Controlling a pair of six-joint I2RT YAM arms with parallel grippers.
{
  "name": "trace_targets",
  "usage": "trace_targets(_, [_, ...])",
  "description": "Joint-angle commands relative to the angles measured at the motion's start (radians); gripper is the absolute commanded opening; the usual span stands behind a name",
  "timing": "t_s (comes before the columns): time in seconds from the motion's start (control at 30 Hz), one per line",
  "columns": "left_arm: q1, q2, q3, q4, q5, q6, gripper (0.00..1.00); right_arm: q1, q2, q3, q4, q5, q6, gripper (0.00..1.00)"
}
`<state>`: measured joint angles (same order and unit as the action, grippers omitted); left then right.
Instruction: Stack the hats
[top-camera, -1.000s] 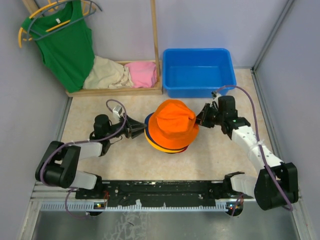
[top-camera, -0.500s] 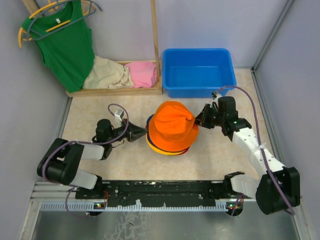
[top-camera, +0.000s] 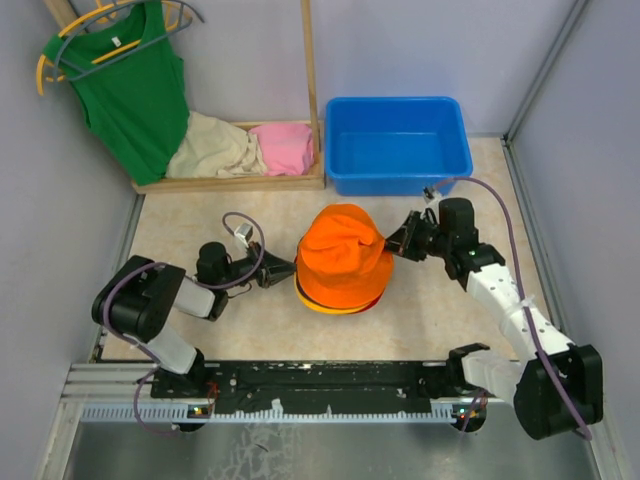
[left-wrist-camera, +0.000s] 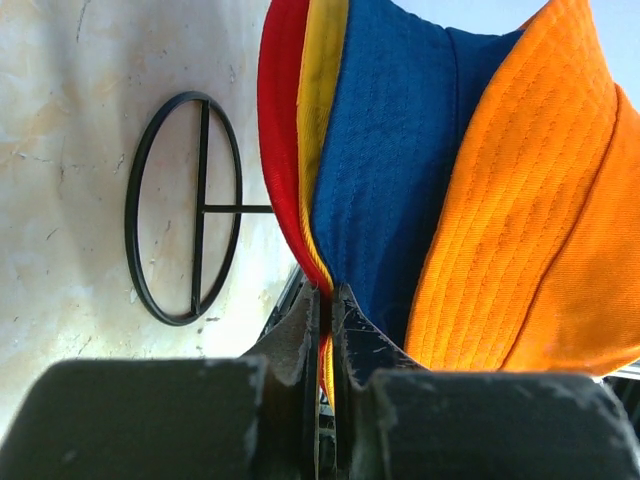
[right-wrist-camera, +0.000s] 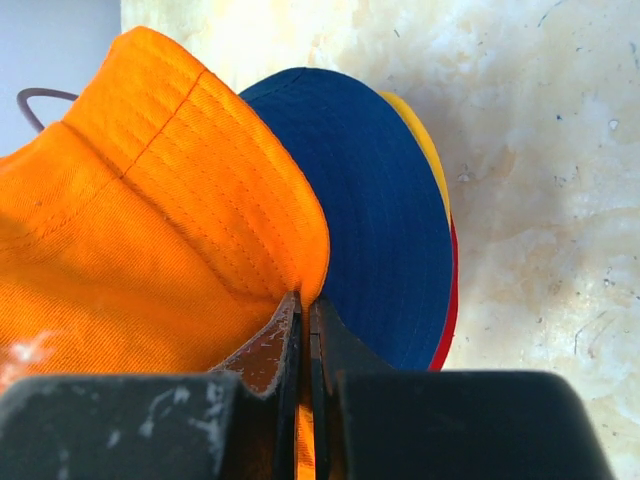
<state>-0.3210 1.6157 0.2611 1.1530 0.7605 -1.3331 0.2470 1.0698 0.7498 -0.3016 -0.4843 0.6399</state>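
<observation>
Left gripper (top-camera: 287, 270) has slid in and the hat stack (top-camera: 343, 265) has squared up, sitting just on the near side of the blue bin (top-camera: 398, 143), left pinched on the yellow hat (left-wrist-camera: 318, 80) brim, right gripper (top-camera: 396, 243) pinched on the orange hat (top-camera: 345, 245) brim, all four look nested, likely only release left

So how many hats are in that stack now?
4, in one stack: a bright orange cloth bucket hat on top, a navy blue hat under it, then a yellow-orange hat, and a red hat lowest. Others could be hidden inside.
</observation>
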Motion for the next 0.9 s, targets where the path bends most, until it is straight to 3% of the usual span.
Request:
trace_targets(0.0, [-0.004, 0.051, -0.023, 0.014, 0.008, 0.026, 0.01, 0.014, -0.031, -0.053, 0.054, -0.059, 0.024, 0.00])
trace_targets(0.43, [0.002, -0.090, -0.048, -0.112, 0.010, 0.070, 0.01, -0.054, -0.068, -0.155, 0.121, -0.143, 0.021, 0.00])
trace_targets(0.53, [0.008, -0.206, -0.048, -0.187, -0.004, 0.055, 0.11, -0.055, -0.071, -0.145, 0.122, -0.149, 0.021, 0.00])
trace_targets(0.7, [0.029, -0.436, 0.005, -0.470, -0.062, 0.118, 0.31, -0.053, -0.063, -0.112, 0.106, -0.154, 0.012, 0.00])
trace_targets(0.87, [0.065, -0.589, 0.010, -0.638, -0.104, 0.133, 0.40, -0.052, -0.057, -0.098, 0.095, -0.151, 0.004, 0.00])
